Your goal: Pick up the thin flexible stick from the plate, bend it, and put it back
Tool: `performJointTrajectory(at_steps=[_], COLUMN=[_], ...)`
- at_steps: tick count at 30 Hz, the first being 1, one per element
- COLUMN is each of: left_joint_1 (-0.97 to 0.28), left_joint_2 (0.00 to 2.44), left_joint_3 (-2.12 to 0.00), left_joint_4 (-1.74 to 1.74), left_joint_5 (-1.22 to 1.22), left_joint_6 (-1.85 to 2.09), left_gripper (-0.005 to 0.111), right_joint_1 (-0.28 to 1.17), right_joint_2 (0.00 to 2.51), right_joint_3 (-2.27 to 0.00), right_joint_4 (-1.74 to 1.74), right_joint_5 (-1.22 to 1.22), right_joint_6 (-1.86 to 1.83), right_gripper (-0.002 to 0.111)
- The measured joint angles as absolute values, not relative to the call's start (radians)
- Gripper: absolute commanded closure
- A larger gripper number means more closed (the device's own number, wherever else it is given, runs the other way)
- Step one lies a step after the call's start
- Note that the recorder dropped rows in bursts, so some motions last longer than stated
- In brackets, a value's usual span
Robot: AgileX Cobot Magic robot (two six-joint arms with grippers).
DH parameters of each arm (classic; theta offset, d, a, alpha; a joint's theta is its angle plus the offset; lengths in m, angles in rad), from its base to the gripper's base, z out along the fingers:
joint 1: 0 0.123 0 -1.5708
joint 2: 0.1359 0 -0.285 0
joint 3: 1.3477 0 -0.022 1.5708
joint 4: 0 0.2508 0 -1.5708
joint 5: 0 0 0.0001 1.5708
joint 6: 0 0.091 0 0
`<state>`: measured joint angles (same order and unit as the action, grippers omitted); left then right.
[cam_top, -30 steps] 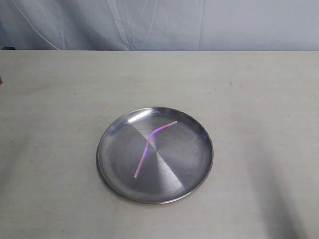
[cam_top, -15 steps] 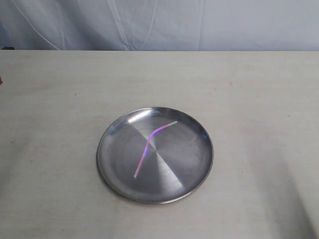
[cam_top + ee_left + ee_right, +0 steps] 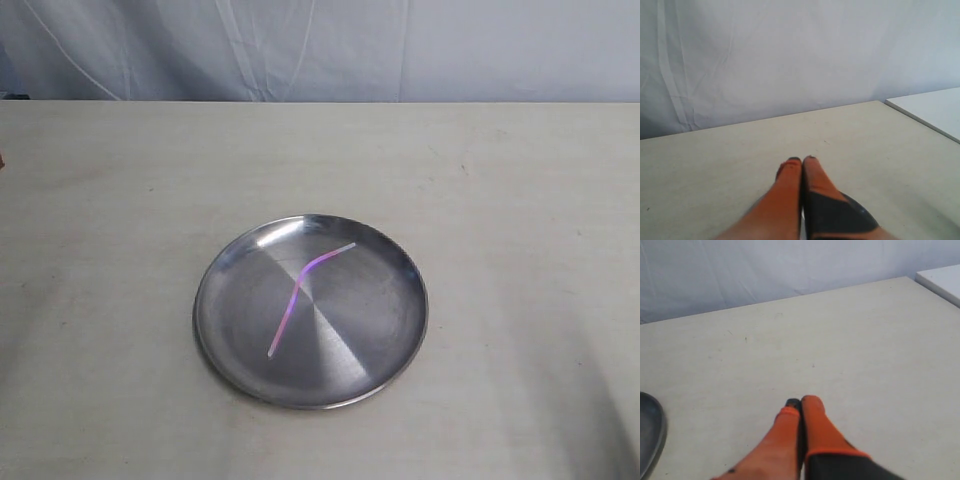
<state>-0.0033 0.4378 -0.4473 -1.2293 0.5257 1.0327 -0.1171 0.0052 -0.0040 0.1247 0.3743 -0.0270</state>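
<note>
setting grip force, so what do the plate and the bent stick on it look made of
Plate: probably stainless steel, brushed and shiny; fan-shaped sheen and bright glints near its rim. Thin flexible stick: likely soft translucent plastic, pink to purple; it is kinked yet unbroken.

The plate sits on the table, towards its front edge. The thin flexible stick lies in the plate, across its middle, short of the rim.
</note>
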Motion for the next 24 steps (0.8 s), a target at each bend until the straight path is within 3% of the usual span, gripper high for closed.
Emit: performJointTrajectory(at_steps=[11, 17, 24], left_joint_1=[-0.009, -0.026, -0.021], left_joint_2=[0.433, 0.361, 0.180], left_joint_3=[-0.447, -0.436, -0.360], left_joint_4=[-1.221, -1.143, -0.617], left_joint_5=[0.518, 0.375, 0.370], left_joint_6=[1.033, 1.033, 0.566], left_gripper=[0.107, 0.107, 0.107], right_joint_1=[-0.117, -0.117, -0.117], right_joint_2=[0.005, 0.005, 0.005], right_joint_3=[-0.004, -0.004, -0.004], right_joint_4=[0.129, 0.139, 0.141], right_joint_5=[0.371, 0.371, 0.371], right_joint_6=[-0.026, -0.026, -0.026], right_gripper=[0.108, 0.108, 0.108])
